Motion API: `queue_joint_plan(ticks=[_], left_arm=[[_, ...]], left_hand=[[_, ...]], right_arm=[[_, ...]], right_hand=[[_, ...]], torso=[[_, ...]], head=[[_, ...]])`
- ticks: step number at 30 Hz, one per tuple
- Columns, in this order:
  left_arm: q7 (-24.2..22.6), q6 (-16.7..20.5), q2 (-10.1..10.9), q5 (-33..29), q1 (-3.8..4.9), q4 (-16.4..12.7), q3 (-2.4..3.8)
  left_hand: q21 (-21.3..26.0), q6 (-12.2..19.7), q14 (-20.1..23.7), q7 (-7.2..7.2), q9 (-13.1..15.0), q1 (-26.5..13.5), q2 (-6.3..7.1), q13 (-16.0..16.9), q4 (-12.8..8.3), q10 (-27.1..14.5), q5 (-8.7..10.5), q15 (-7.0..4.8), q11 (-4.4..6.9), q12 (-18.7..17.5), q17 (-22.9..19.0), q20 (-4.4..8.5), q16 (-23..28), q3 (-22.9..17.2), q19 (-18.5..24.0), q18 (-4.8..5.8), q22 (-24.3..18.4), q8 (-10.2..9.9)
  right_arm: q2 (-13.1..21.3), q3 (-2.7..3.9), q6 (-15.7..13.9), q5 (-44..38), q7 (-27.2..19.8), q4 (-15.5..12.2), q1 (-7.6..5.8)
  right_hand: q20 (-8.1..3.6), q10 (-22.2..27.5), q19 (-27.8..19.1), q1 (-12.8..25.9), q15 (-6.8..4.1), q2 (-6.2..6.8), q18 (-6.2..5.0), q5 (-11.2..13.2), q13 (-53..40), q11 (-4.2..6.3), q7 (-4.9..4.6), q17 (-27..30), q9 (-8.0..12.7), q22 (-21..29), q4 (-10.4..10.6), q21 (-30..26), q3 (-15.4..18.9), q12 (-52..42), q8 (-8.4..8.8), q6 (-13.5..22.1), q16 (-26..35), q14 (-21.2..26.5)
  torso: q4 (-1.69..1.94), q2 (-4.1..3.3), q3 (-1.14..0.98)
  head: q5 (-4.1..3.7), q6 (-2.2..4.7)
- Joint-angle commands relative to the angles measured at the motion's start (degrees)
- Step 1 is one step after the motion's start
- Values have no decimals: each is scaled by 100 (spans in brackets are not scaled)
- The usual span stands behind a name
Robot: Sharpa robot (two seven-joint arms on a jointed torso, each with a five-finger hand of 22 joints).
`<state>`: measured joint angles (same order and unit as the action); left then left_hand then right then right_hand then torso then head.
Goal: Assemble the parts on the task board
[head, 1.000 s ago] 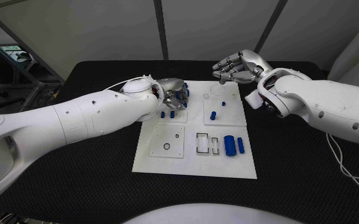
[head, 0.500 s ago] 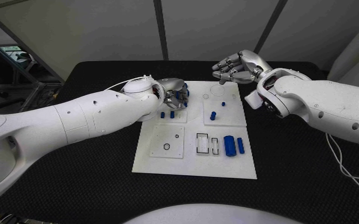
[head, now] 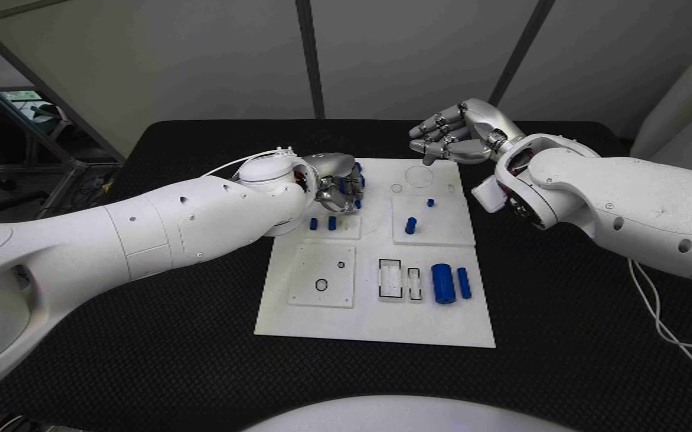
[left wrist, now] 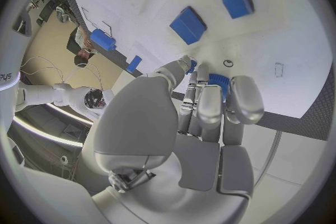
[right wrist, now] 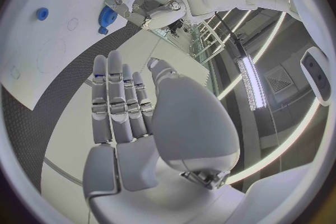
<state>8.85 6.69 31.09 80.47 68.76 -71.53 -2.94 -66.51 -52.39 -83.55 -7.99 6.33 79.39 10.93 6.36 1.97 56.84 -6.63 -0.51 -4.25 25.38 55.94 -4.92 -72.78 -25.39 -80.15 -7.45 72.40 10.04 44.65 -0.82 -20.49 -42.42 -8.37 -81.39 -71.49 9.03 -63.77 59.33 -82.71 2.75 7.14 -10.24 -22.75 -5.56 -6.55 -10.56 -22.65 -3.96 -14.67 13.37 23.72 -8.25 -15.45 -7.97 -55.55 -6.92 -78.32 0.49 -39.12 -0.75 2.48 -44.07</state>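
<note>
Head looks down; wrists share the task board (head: pixel 378 302).

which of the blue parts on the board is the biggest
The wide blue cylinder lying at the near right of the task board, beside a thinner blue pin. It is clearly thicker than every other blue part.

A black table (head: pixel 173 332) carries the white task board (head: pixel 378 317), which lies flat at its middle.

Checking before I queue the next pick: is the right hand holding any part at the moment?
No. In the right wrist view the right hand has its fingers straight and apart with nothing between them, away from the task board.
</note>
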Motion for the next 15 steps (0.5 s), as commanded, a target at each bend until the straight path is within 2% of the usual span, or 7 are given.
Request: queue_joint_plan(ticks=[1, 15], left_arm=[[61, -87, -11, -54, -22, 4, -17], [6, -49, -26, -110, -22, -13, -17]], left_hand=[[-14, 18, -7, -5, -10, -23, 22, -77, -14, -36, 2, 20, -15, -23, -13, -35, -19, 0, -3, 209, -4, -21], [-12, -231, 14, -4, -22, -2, -59, -92, -30, 80, -1, 20, -4, -43, -66, -47, -30, -59, 2, 207, 19, 23]], right_arm=[[-6, 3, 27, -8, -21, -3, -10], [-16, 3, 39, -8, -12, 1, -10]], right_hand=[[3, 13, 44, -7, -6, -27, -20, -28, 9, -3, -22, 7, 5, 5, -15, -27, -31, 25, -11, -16, 24, -24], [3, 13, 44, -7, -6, -27, -20, -28, 9, -3, -22, 7, 5, 5, -15, -27, -31, 25, -11, -16, 24, -24]], torso=[[0, -7, -2], [4, -5, 2]], head=[[2, 0], [-27, -10]])
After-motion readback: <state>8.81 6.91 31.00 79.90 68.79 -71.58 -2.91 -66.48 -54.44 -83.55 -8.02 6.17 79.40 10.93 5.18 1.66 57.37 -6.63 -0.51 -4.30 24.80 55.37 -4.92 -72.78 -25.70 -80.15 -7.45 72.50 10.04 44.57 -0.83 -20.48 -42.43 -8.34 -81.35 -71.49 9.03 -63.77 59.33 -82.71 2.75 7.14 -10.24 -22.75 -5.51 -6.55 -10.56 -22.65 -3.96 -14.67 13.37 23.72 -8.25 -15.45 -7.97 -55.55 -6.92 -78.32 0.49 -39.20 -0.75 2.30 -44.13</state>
